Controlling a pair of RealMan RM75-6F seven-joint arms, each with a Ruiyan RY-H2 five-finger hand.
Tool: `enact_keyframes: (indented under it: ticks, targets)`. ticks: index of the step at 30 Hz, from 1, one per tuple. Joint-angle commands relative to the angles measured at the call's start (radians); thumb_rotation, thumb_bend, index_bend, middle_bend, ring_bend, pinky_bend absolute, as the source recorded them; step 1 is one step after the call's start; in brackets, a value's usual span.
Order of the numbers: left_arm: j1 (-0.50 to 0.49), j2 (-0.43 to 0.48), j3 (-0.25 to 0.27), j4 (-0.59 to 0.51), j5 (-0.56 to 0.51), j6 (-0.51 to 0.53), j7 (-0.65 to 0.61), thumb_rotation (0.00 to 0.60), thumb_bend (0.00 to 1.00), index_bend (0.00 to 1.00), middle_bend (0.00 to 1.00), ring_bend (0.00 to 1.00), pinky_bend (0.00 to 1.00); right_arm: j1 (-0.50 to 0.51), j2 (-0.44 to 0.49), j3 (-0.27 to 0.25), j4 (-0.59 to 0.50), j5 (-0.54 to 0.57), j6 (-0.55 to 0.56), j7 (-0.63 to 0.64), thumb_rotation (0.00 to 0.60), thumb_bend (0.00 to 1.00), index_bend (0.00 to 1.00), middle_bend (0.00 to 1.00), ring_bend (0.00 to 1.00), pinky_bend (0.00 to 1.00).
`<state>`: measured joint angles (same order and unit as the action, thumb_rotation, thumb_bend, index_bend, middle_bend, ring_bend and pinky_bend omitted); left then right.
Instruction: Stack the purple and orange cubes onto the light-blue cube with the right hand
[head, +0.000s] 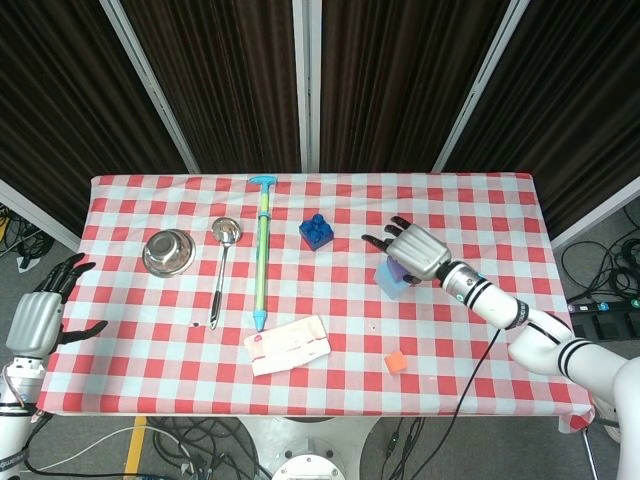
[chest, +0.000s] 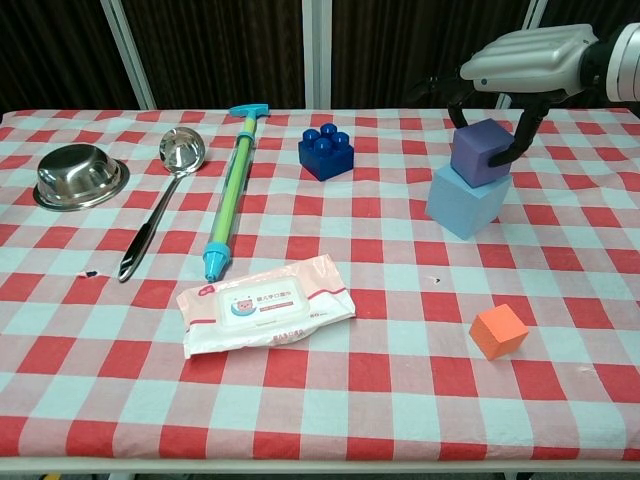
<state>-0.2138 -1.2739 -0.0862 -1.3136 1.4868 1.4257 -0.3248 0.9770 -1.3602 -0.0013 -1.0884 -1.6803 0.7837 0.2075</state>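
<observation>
Far left, the left robot hand (head: 38, 312) hangs off the edge of the tabletop (chest: 330, 400), fingers spread apart and holding nothing. On the red-and-white checked cloth, first comes the steel bowl (chest: 80, 176), sitting upside down. Just beside it lies the metal ladle (chest: 160, 205), bowl end toward the back, handle running toward the front. Next over, the long green-and-blue water pump toy (chest: 230, 192) lies nearly parallel to the ladle, its T-handle at the back. In front of its tip sits the pack of wet wipes (chest: 265, 304), flat, label up. Behind, near the middle, the dark-blue building brick (chest: 326, 151) stands studs up, apart from everything else.

Now to the action on the right: the light-blue cube (chest: 468, 199) sits on the cloth, and the purple cube (chest: 482, 151) rests right on top of it, a little skewed. The right robot hand (chest: 520, 75) arches over the purple cube, palm down, dark fingers (chest: 524, 128) curving down on either side of it. One finger runs close along the cube's right face; whether it actually touches, I cannot tell, so grip or release is unclear. The orange cube (chest: 498, 331) waits alone at the front right, well apart from the stack.
</observation>
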Motion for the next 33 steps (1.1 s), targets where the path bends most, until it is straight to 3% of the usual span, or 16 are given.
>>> enact_keyframes:
  ticks: [1, 33]
  targets:
    - [0.000, 0.000, 0.000, 0.000, 0.000, 0.000, 0.000, 0.600, 0.06, 0.22, 0.20, 0.14, 0.31, 0.007, -0.007, -0.006, 0.012, -0.005, 0.002, 0.011, 0.600, 0.12, 0.02, 0.46, 0.17, 0.12]
    - [0.000, 0.000, 0.000, 0.000, 0.000, 0.000, 0.000, 0.600, 0.06, 0.22, 0.20, 0.14, 0.31, 0.037, -0.004, -0.078, 0.067, -0.072, 0.066, 0.118, 0.600, 0.11, 0.02, 0.46, 0.17, 0.14]
